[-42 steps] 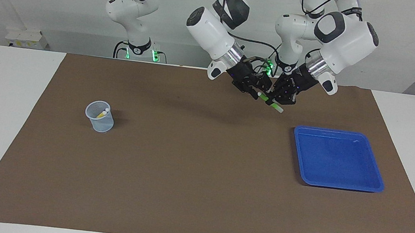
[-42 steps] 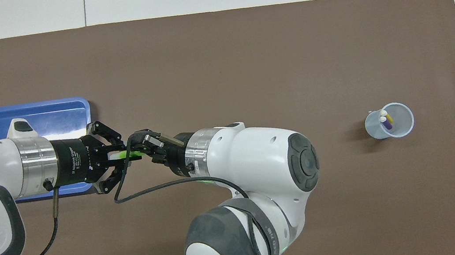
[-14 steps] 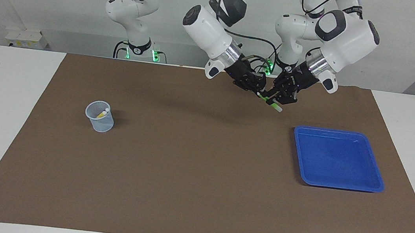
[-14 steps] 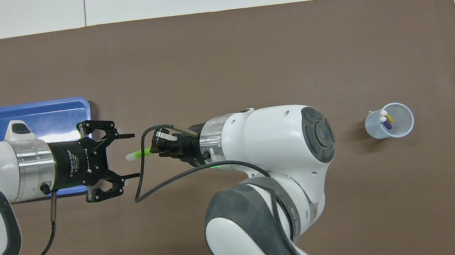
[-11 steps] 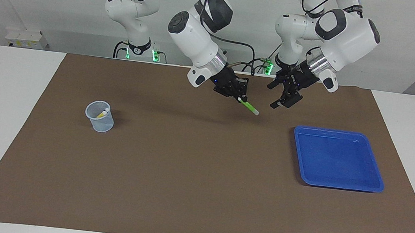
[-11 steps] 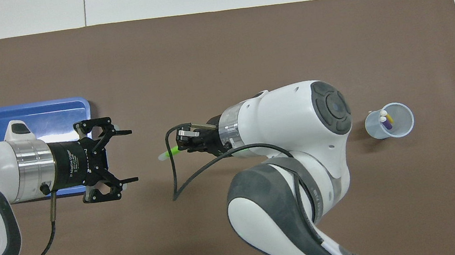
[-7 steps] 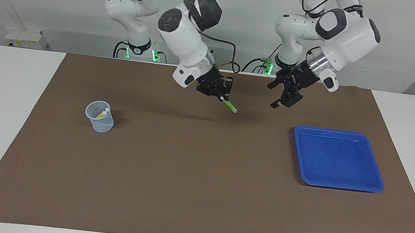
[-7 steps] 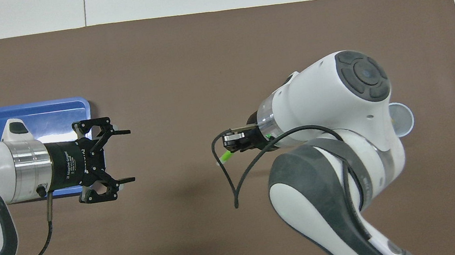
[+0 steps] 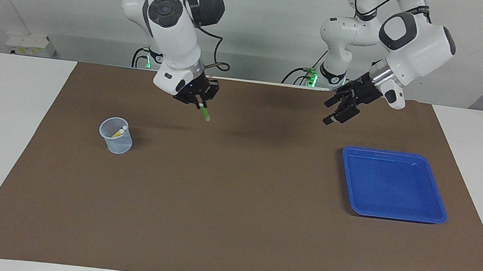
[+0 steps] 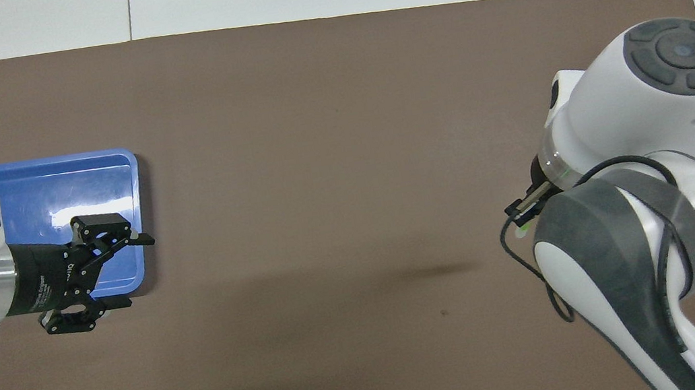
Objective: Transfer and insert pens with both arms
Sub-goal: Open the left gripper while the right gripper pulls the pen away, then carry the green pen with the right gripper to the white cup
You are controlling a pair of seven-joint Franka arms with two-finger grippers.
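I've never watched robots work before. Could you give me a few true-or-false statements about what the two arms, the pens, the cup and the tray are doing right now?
1. The right arm's tool grips the slim bright green pen. True.
2. The flat blue plastic tray has a pen lying in it. False: nothing lies in it.
3. The small translucent mesh cup already holds a pen with yellow showing. True.
4. The left arm's tool is clamped on a purple pen. False: its fingers are spread and hold nothing.
5. The green pen is already in the cup. False: it hangs in the air over the brown mat, short of the cup.
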